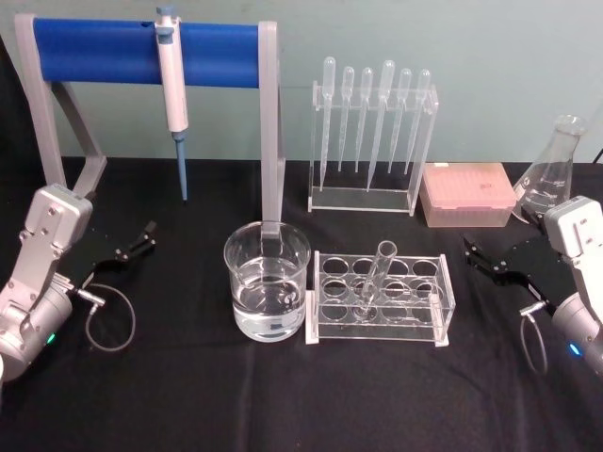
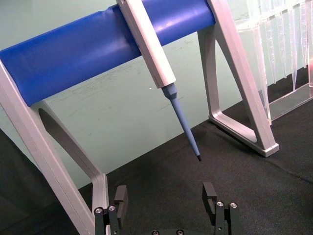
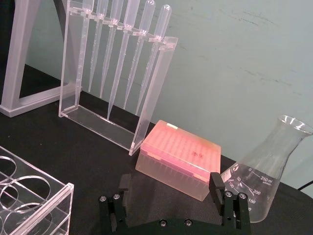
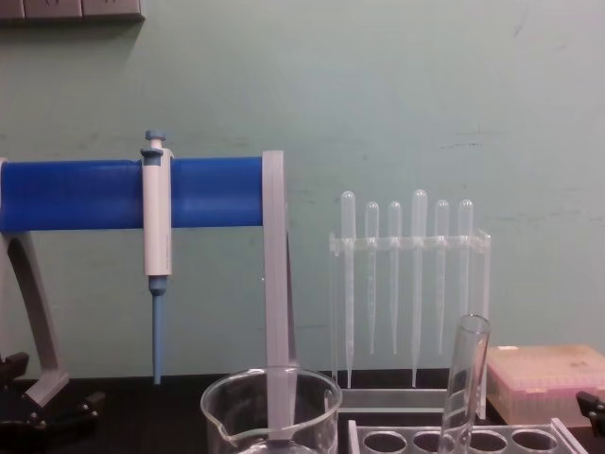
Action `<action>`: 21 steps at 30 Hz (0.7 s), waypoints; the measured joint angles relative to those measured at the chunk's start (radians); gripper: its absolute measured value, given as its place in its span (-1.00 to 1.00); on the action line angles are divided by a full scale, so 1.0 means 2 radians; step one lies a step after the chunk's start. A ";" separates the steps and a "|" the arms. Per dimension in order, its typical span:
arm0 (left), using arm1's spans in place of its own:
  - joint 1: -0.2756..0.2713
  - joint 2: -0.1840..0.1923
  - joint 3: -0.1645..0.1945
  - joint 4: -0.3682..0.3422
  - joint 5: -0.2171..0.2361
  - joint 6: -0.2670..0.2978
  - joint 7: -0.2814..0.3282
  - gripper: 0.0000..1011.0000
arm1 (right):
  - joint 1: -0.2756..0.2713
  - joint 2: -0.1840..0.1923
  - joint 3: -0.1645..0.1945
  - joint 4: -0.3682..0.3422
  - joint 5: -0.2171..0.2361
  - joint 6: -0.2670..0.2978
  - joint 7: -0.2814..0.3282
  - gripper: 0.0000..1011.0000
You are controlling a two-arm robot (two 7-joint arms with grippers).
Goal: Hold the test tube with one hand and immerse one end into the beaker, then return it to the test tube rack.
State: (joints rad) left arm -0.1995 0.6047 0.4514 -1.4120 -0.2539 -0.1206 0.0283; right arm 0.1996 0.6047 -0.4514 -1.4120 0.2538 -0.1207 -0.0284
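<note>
The test tube (image 1: 375, 278) (image 4: 465, 383) stands tilted in a clear rack (image 1: 439, 299), mouth up, right of the beaker (image 1: 268, 282) (image 4: 270, 409). The beaker holds clear liquid. My left gripper (image 1: 134, 247) (image 2: 165, 196) hovers open over the black table at the left, well away from the beaker, with nothing between its fingers. My right gripper (image 1: 483, 258) (image 3: 171, 185) is open too, at the right beyond the rack's end, and holds nothing.
A blue-barred stand (image 1: 141, 52) with a hanging micropipette (image 1: 172, 89) rises behind the beaker. A clear pipette rack (image 1: 372, 132) stands at the back centre, with a pink tip box (image 1: 466, 193) and a conical flask (image 1: 551, 174) to the right.
</note>
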 joint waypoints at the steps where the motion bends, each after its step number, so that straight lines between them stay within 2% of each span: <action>1: 0.000 0.000 0.000 0.000 0.000 0.000 0.000 0.98 | 0.000 0.000 0.000 0.000 0.000 0.000 0.000 0.98; 21: 0.000 0.000 0.000 0.000 0.000 0.000 0.000 0.98 | 0.000 0.000 0.000 0.000 0.000 0.000 0.000 0.98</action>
State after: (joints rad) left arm -0.1995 0.6047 0.4514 -1.4120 -0.2539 -0.1205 0.0283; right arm 0.1996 0.6047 -0.4514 -1.4119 0.2539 -0.1206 -0.0283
